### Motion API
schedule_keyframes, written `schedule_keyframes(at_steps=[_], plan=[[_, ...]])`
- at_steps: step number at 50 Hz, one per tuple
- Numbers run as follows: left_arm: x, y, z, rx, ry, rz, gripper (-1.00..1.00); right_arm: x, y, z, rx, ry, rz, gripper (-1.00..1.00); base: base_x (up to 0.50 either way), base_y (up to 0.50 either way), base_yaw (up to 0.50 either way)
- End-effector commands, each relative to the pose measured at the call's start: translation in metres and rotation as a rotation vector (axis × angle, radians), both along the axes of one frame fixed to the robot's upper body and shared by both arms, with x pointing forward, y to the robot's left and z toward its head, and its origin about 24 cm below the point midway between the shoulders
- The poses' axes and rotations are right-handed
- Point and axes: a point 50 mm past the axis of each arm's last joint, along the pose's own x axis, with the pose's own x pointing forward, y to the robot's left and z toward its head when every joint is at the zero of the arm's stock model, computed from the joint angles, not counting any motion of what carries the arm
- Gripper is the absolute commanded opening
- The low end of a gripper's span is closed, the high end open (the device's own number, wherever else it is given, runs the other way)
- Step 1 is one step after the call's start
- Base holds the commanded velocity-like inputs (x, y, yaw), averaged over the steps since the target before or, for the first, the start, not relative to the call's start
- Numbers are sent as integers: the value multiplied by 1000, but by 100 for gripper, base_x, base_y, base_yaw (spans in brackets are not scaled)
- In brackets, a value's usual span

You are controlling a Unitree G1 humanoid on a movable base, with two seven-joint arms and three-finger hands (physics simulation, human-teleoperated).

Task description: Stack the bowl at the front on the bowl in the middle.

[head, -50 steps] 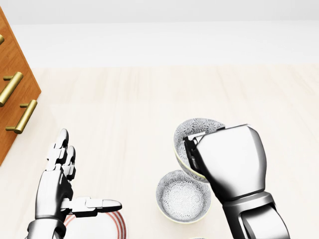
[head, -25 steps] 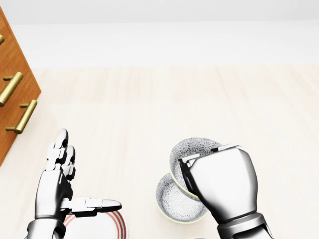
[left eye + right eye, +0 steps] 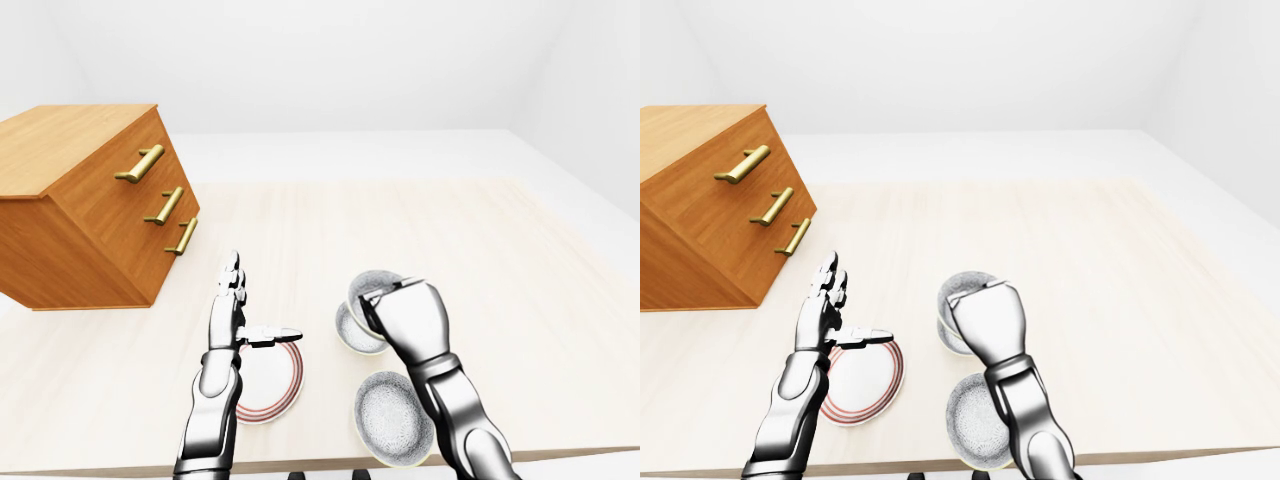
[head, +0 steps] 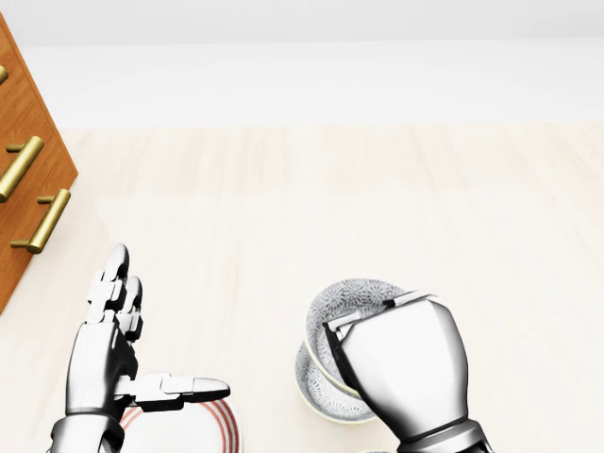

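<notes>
My right hand (image 4: pixel 342 338) is shut on the rim of a grey patterned bowl (image 4: pixel 354 294), which it holds tilted. This bowl hangs right over a second patterned bowl (image 4: pixel 326 401) that rests on the pale wooden table, and their rims overlap in the head view. I cannot tell if they touch. A third patterned bowl (image 3: pixel 393 422) sits close to the table's bottom edge in the left-eye view, partly behind my right forearm. My left hand (image 4: pixel 142 342) stands open at the lower left, fingers up and thumb out, holding nothing.
A white plate with red rings (image 3: pixel 268 388) lies just under my left hand. A wooden dresser with brass handles (image 3: pixel 90 210) stands at the table's left. The table's edge (image 3: pixel 300 465) runs along the bottom of the left-eye view.
My right hand has carried the held bowl down and left in the head view, from above the resting bowl to directly over it. The left hand has not moved.
</notes>
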Motion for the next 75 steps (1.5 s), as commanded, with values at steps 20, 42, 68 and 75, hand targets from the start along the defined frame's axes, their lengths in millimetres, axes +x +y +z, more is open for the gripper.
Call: schedule_keyframes(at_steps=[20,42,68,75], plan=[[0,0,0,0,0,1,100,-4,10,-10,-11,-8,45,-100,0,0,0],[0,0,0,-2,0,1,100,-2,10,-20,-24,9,48,-100,0,0,0],[0,1,0,-1,0,3,100,3,11,-32,-37,24,56,-100,0,0,0],[0,1,0,-1,0,4,100,4,11,-34,-39,26,54,-100,0,0,0]])
